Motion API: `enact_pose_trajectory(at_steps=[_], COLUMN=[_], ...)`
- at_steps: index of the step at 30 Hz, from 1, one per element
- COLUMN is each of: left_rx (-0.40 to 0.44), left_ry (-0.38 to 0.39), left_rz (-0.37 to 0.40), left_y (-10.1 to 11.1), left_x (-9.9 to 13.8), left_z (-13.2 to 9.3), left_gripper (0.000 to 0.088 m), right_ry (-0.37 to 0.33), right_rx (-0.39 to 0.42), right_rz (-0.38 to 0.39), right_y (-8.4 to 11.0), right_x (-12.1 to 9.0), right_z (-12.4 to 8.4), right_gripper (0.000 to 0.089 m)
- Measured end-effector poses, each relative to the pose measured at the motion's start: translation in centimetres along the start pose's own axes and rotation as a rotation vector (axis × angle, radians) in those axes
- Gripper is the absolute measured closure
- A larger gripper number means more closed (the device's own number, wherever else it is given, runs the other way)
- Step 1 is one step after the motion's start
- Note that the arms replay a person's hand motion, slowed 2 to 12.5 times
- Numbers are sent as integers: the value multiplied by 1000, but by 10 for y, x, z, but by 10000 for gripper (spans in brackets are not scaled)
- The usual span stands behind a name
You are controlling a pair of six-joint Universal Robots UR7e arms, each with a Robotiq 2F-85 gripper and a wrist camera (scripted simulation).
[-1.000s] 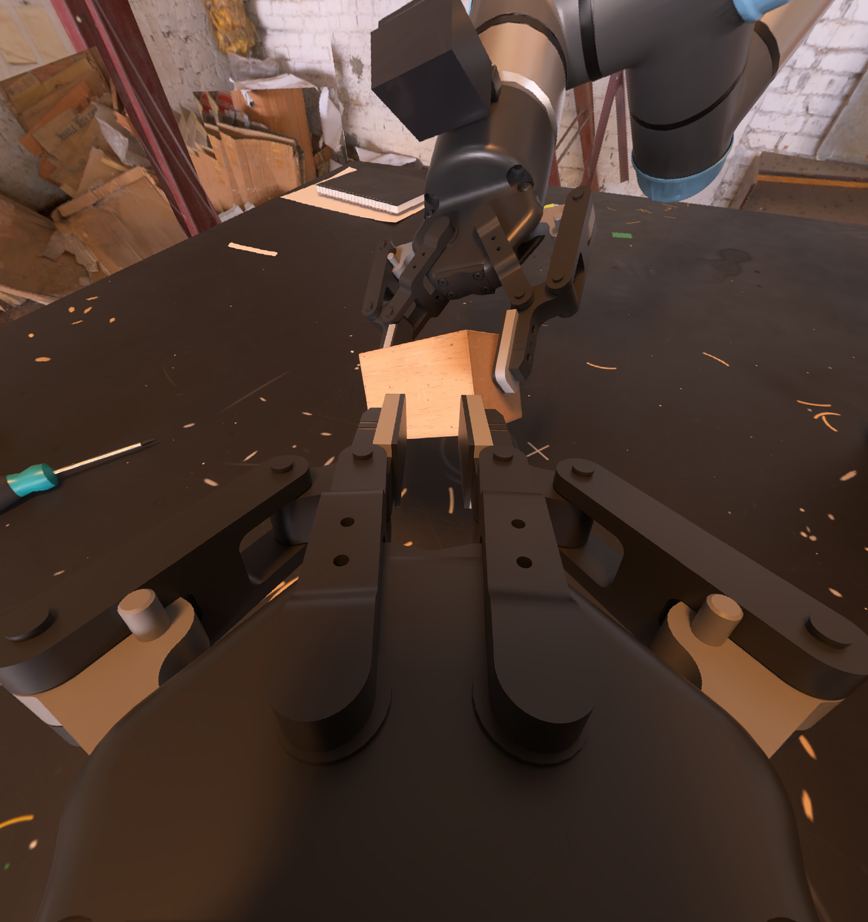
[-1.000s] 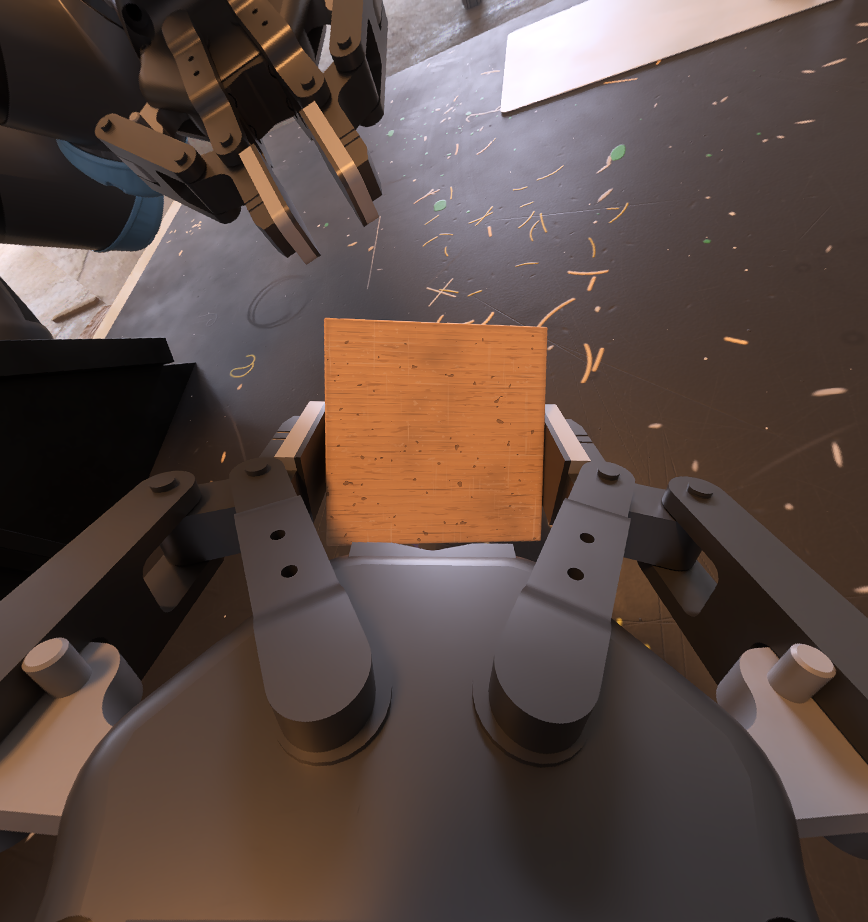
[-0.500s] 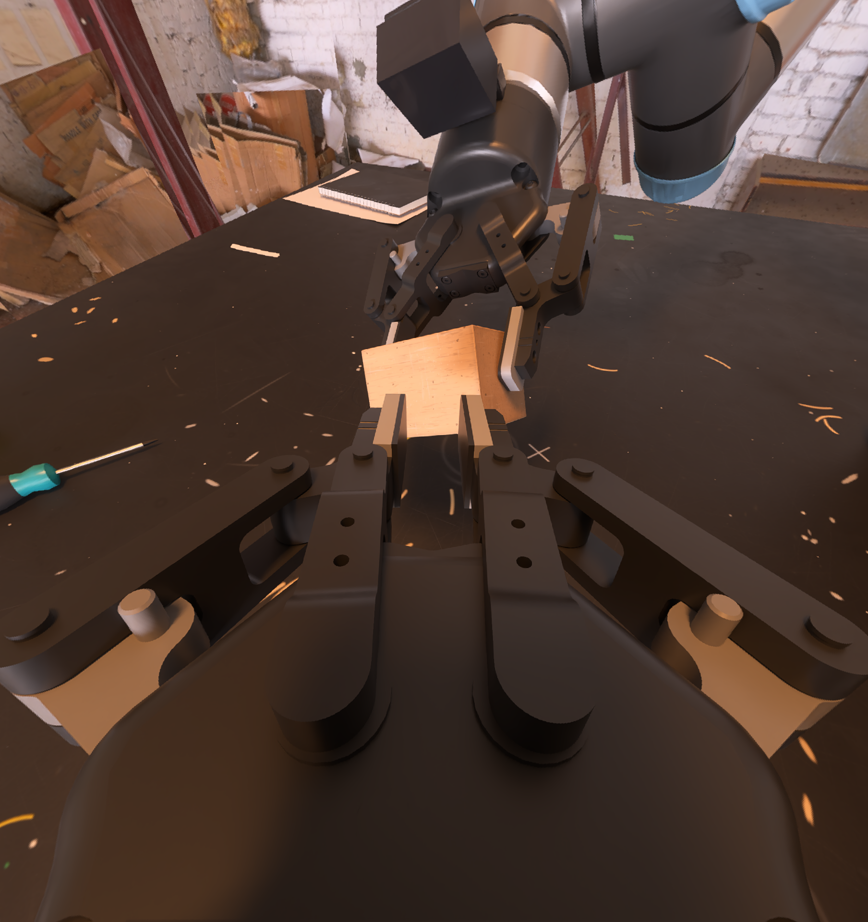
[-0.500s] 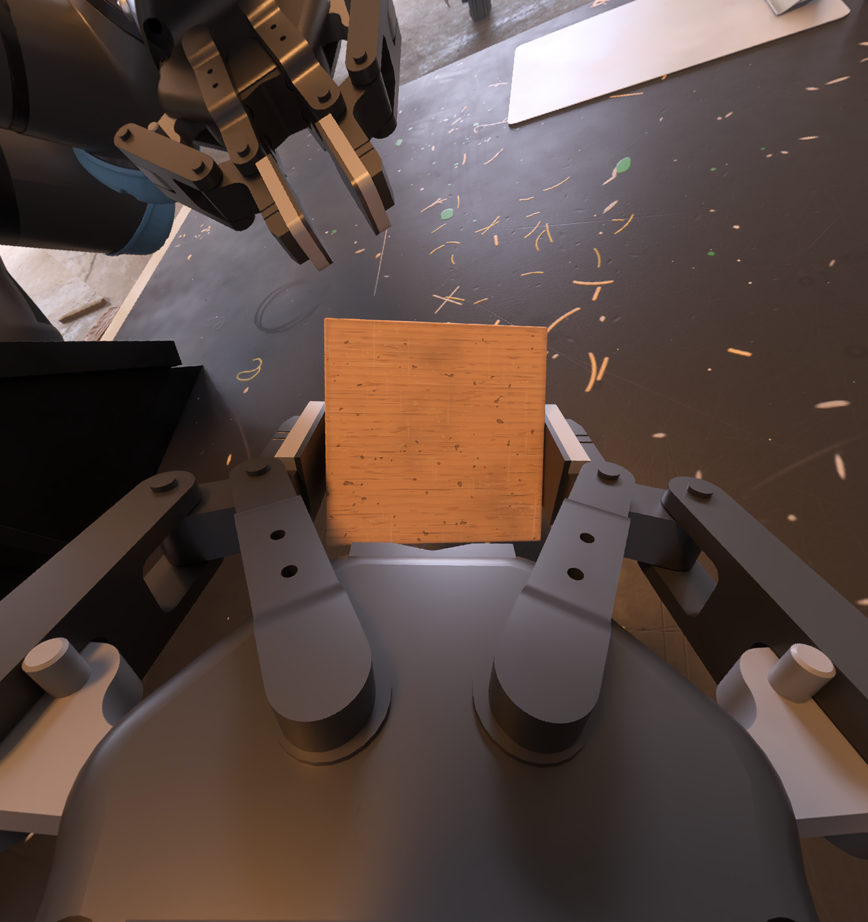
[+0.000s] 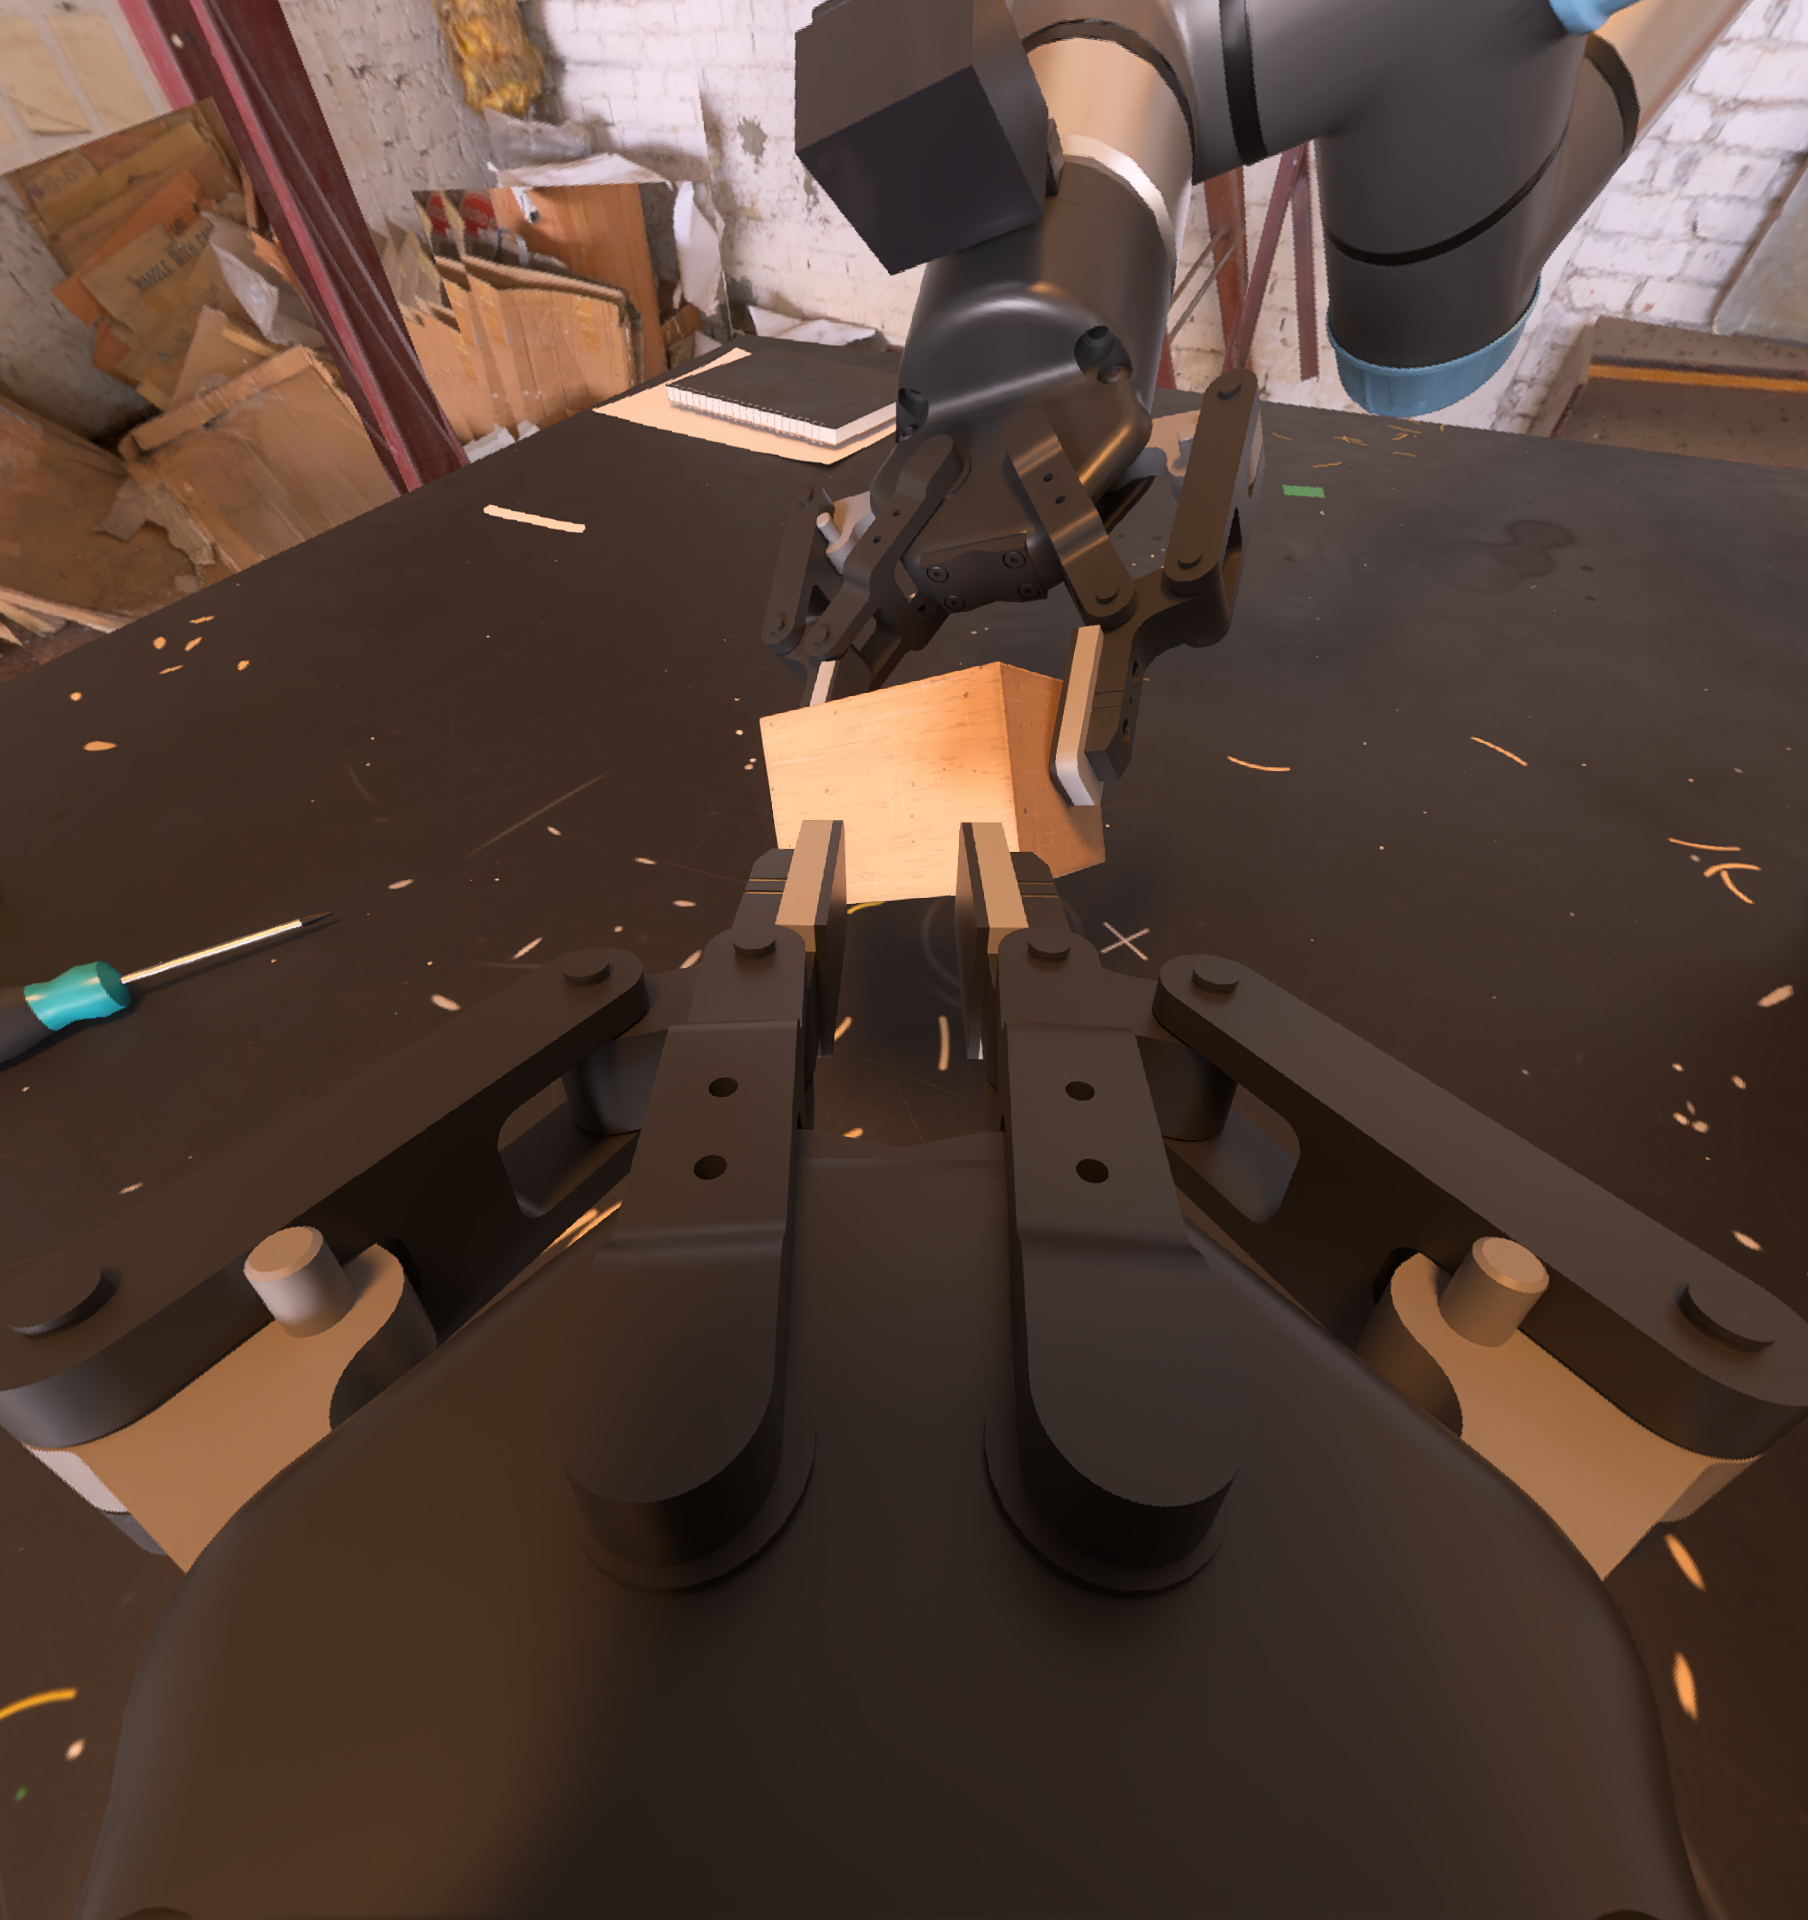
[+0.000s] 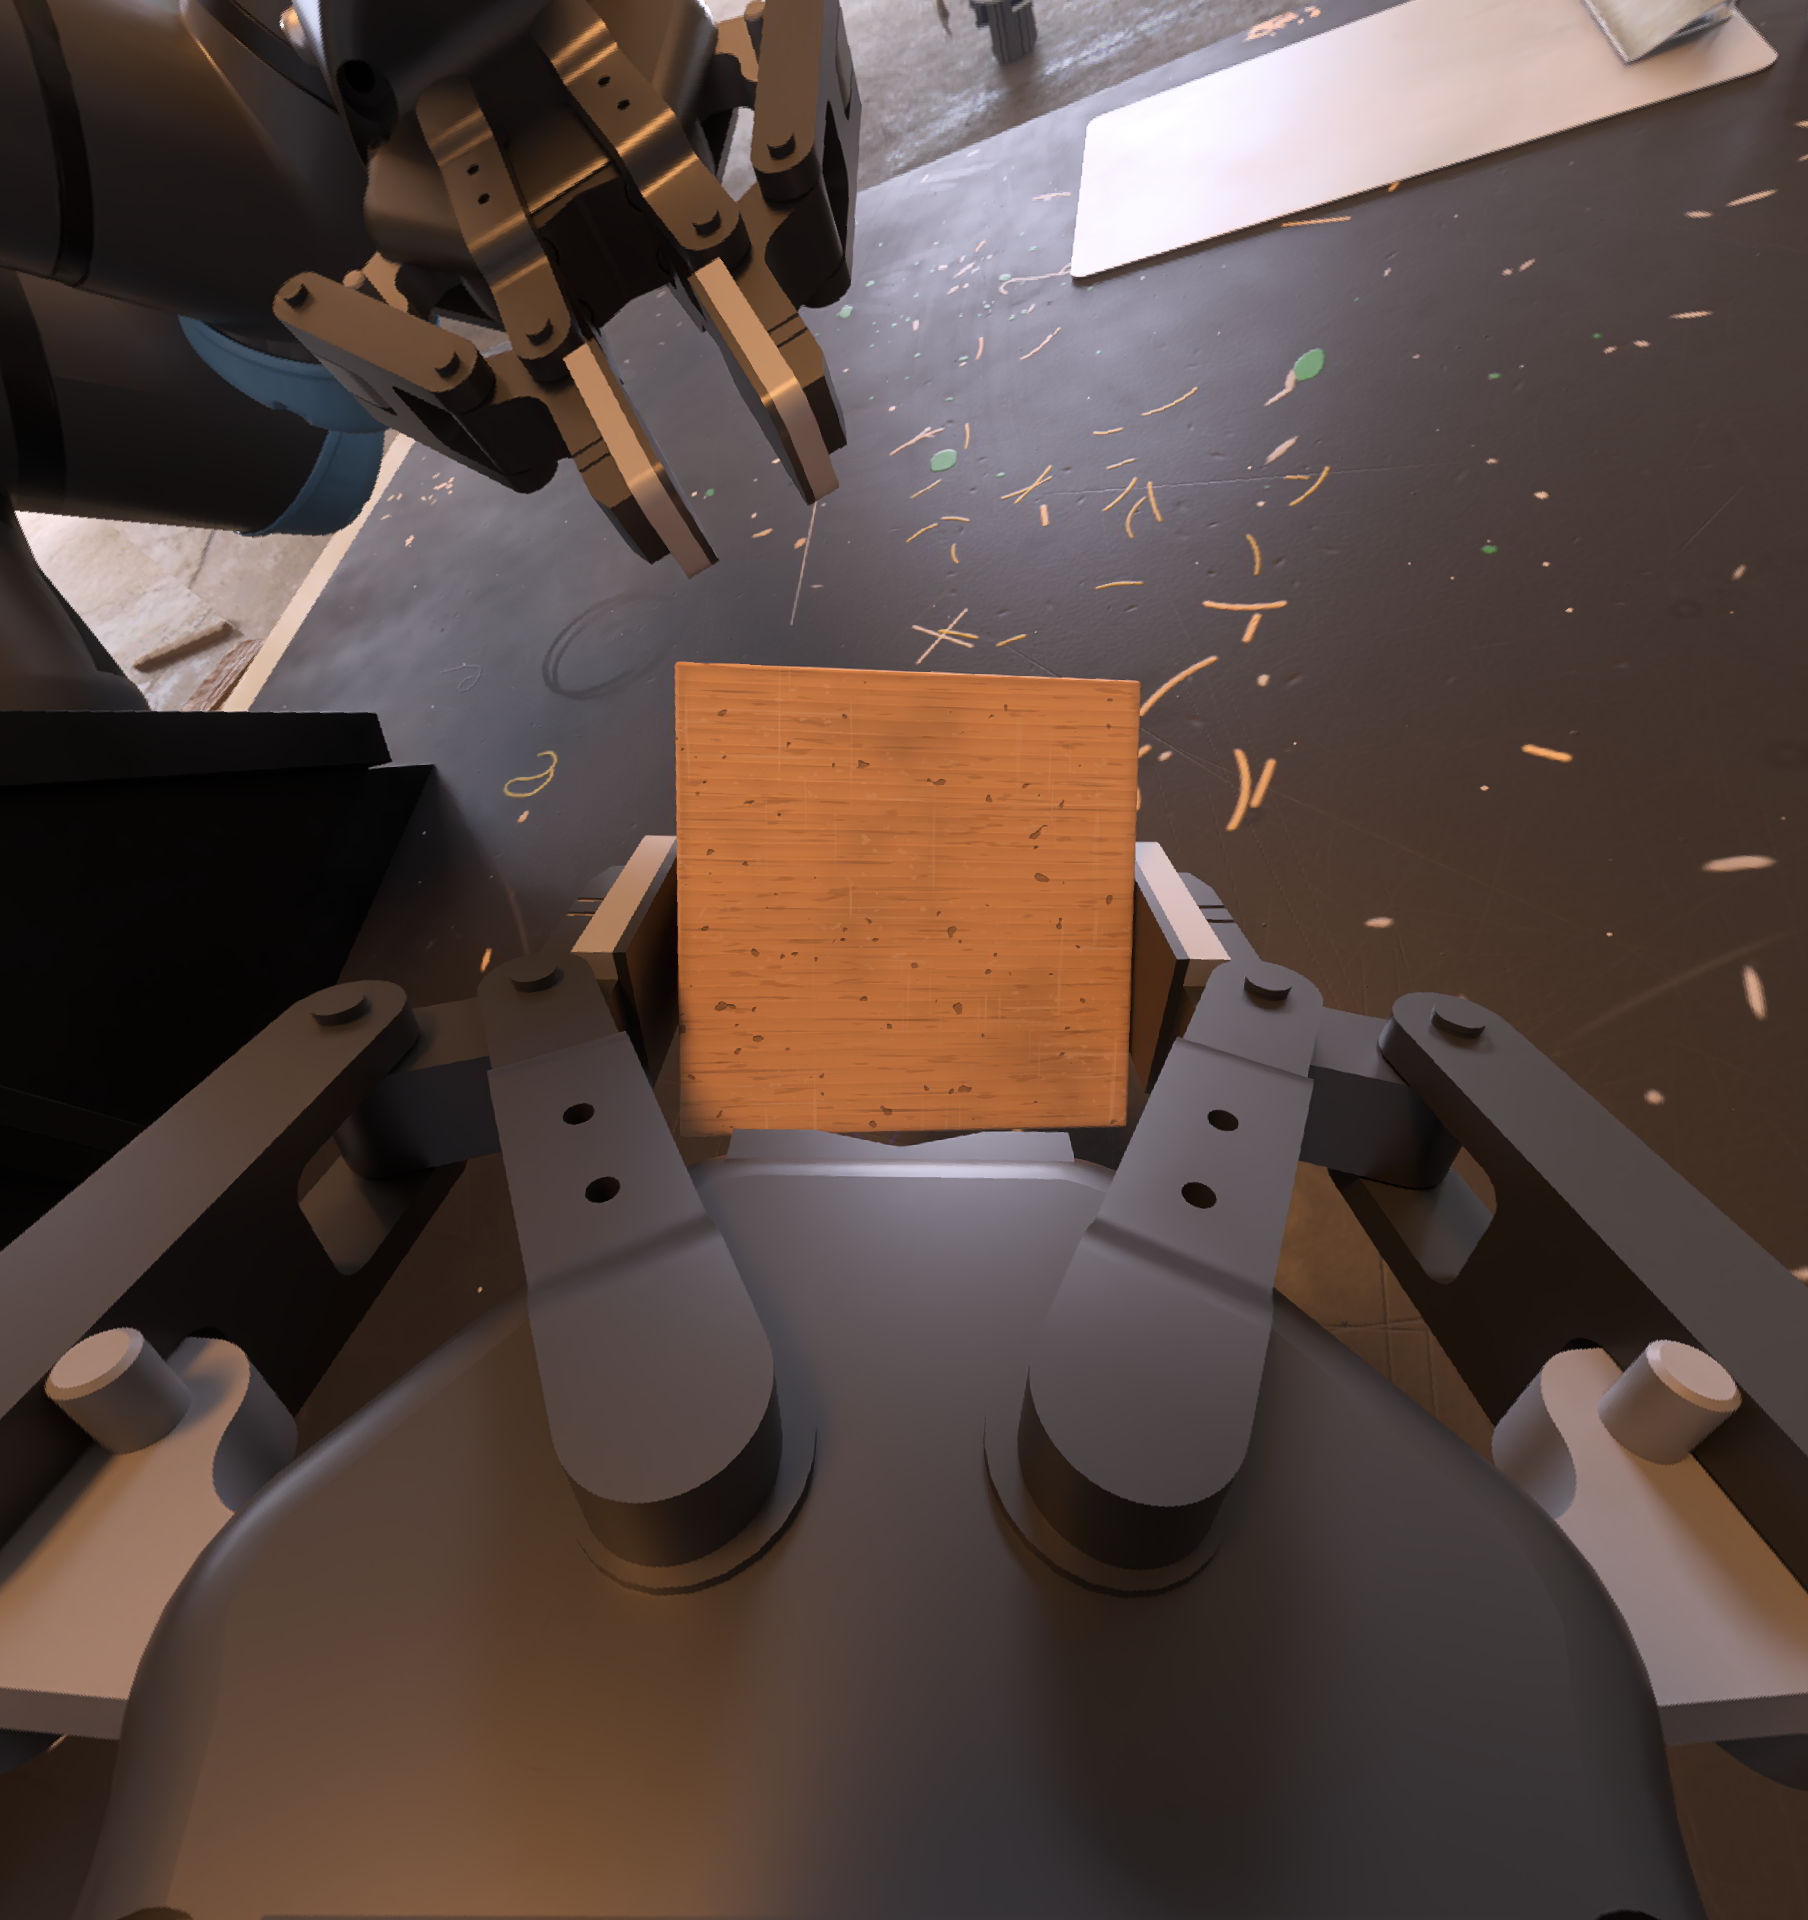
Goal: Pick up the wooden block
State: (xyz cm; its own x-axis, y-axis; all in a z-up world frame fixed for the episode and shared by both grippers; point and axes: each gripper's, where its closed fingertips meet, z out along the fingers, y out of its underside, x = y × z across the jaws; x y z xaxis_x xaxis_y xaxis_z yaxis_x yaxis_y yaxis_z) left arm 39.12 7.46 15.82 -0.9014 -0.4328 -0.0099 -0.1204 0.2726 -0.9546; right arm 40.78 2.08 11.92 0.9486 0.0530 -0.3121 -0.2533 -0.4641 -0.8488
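While the right gripper (image 6: 905, 940) holds the wooden block (image 6: 905, 899) between its two pads, the block is above the dark counter (image 6: 1502, 727) and does not seem to touch it. One pad presses on each side face of the block, so the fingers stand about as wide apart as the block itself. In the left wrist view the same block (image 5: 905, 779) shows tilted, with the right gripper (image 5: 952, 727) coming down on it from above; dark counter lies under its low edge.

The left gripper (image 5: 898, 873) holds nothing. Its fingers are narrowed to a small gap, not fully closed, and they point toward the block from just beside it without touching it. In the right wrist view the left gripper (image 6: 739, 499) hangs over the counter beyond the far edge of the block, apart from it.

On the counter, near its left edge in the left wrist view, lies a screwdriver (image 5: 69, 1003) with a black and teal handle. A notebook (image 5: 775, 400) rests on a pale sheet at the far edge. A pale mat (image 6: 1399, 135) lies toward the far right corner in the right wrist view. Small orange shavings are scattered over the surface.
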Motion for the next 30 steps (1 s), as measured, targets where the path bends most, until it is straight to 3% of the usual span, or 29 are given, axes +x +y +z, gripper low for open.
enact_pose_trajectory(at_steps=[30], left_rx=[-7], left_ry=[-16], left_rz=[-13], left_y=[1], left_x=[-5], left_z=[-2], left_gripper=[688], right_ry=[-3], right_rx=[3], right_rz=[-29], right_y=[-4], right_x=[-4], right_z=[-1], right_gripper=[224])
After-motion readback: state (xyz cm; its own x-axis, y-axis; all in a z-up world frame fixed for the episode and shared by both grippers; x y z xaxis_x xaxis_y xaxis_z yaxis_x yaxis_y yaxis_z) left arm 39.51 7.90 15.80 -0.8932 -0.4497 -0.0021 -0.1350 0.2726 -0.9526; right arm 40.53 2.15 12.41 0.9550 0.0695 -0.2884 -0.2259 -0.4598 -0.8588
